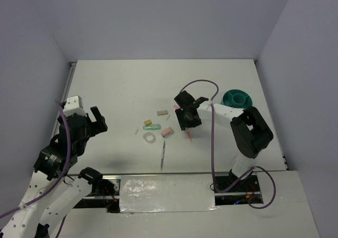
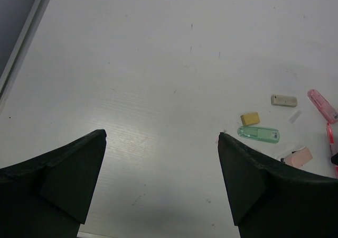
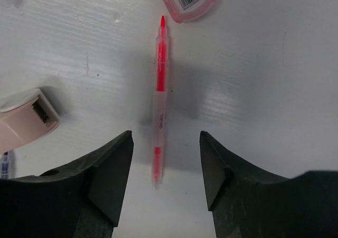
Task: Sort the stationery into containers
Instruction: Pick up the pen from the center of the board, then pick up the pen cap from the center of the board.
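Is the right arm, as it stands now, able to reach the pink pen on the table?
Probably yes. The right gripper is open above the pink pen, one finger on each side, with nothing else between. The pale pink block lies apart, off to the side.

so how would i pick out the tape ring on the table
On the white table, find the scatter of stationery left of the right gripper. The tape ring lies on its near-left side, next to the green block. It is the only clear round hoop; its neighbours are solid and coloured.
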Robot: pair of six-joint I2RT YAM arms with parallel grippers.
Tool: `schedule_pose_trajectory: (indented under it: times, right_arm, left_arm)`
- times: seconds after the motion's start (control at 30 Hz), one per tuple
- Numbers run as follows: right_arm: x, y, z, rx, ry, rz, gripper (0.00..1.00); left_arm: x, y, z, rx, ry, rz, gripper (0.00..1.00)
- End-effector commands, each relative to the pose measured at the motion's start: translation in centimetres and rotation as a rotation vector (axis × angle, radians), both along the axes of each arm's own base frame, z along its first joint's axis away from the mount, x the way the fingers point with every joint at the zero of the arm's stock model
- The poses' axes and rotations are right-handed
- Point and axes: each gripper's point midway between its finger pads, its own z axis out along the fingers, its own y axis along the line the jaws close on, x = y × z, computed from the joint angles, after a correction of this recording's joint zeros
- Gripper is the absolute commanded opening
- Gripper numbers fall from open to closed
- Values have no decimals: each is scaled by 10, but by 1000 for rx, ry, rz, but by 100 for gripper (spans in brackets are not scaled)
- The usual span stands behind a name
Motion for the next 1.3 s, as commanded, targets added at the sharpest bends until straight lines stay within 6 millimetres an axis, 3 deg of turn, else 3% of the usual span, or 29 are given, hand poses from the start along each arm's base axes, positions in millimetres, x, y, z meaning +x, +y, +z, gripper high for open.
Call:
schedule_pose_trajectory:
  times: [0.0,0.03,0.17,0.33,0.6,0.63,0.73,0.83,0.87,0.9,0.93,1.0,1.03,1.13,1.17,1.27]
  right_arm:
    - [18,14,3,54,-20,28,59]
    - [18,14,1,57,-14,33,59]
    - [16,14,-9,44,15,43,37]
    - [9,12,-18,40,44,37,36]
    - [-6,6,-30,40,70,24,12]
    - [-8,5,-31,40,72,19,0]
    - [-12,7,-28,68,64,18,0]
    - [-14,20,-5,168,22,39,0]
    - [-11,25,19,227,-40,39,0]
    - [-16,28,30,265,-53,53,0]
    - [-15,30,59,320,-124,60,0]
    - [-21,29,83,375,-174,64,0]
    - [-26,29,111,432,-237,78,0]
    - [-40,21,146,497,-307,100,0]
    - [-47,17,148,490,-301,104,0]
    - [-60,5,165,503,-339,109,0]
  left_arm:
    - [5,-4,10,-21,-48,-11,99]
    - [5,-4,10,-22,-49,-11,99]
    - [6,-5,10,-22,-48,-12,99]
    - [6,-4,10,-21,-47,-13,99]
    - [5,-3,12,-25,-56,-8,99]
    - [5,-3,11,-24,-54,-8,99]
    - [5,-3,12,-23,-56,-5,99]
    - [4,-3,12,-23,-57,-12,99]
    - [5,-6,13,-25,-59,-25,99]
    - [5,-8,13,-27,-59,-36,99]
    - [6,-10,14,-22,-58,-52,99]
    - [9,-19,13,-23,-32,-101,99]
    - [10,-22,17,-25,-29,-115,99]
    - [15,-28,6,-29,57,-112,99]
    - [20,-32,3,-30,90,-105,99]
    - [34,-61,-23,-76,189,-196,99]
